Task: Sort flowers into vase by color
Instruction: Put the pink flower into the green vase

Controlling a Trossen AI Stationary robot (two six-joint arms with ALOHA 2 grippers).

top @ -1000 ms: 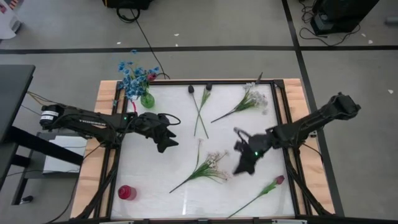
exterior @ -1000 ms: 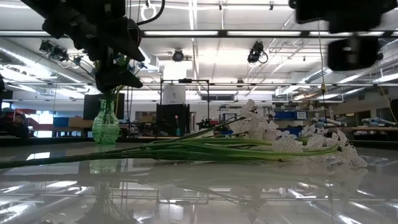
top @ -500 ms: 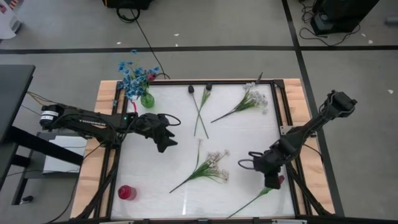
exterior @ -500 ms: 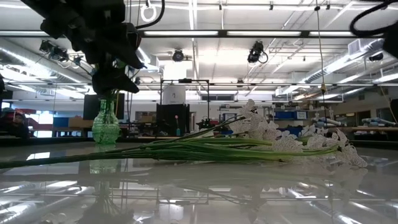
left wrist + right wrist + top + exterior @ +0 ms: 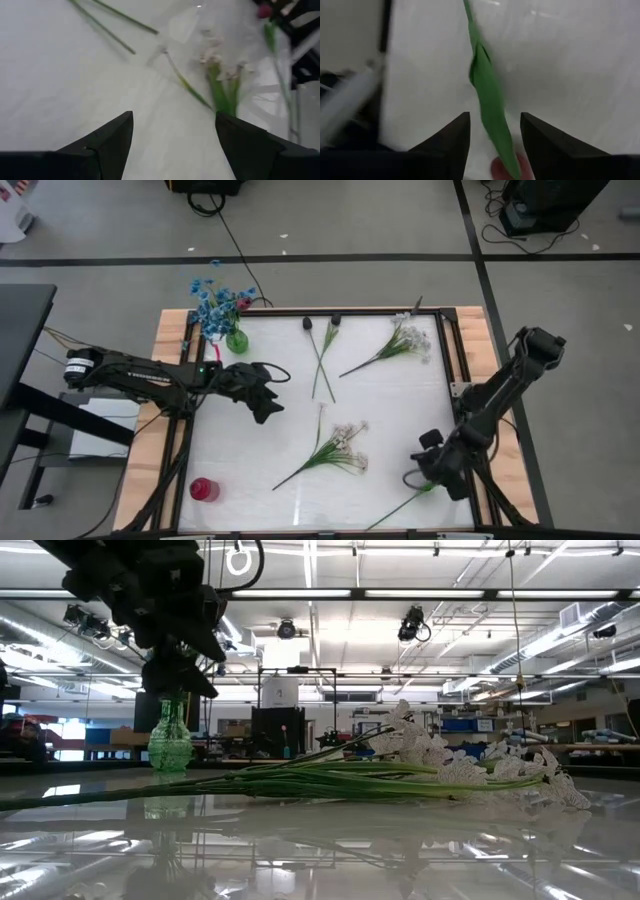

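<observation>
From above, the right gripper (image 5: 432, 470) covers the head of the pink-red tulip (image 5: 492, 107) near the bench's (image 5: 400, 410) right front corner, so only its green stem shows, running toward the front edge. The right wrist view fills that in: the jaws stand spread, with the tulip's stem and leaf lying in the gap between them and a blurred trace of the pink bud right at the fingertips, though whether either finger touches it is hard to make out. The left gripper (image 5: 265, 402) hangs over the left middle of the bench, its jaws spread and holding nothing; ahead of it lies a white spray (image 5: 335, 448) at the centre. A second white spray (image 5: 400, 342) lies toward the back right, and two dark-budded stems (image 5: 322, 355) cross at the back middle. Blue flowers (image 5: 213, 300) stand in a green vase (image 5: 236, 340) at the back left corner, and a red vase (image 5: 203, 489) sits at the front left.
</observation>
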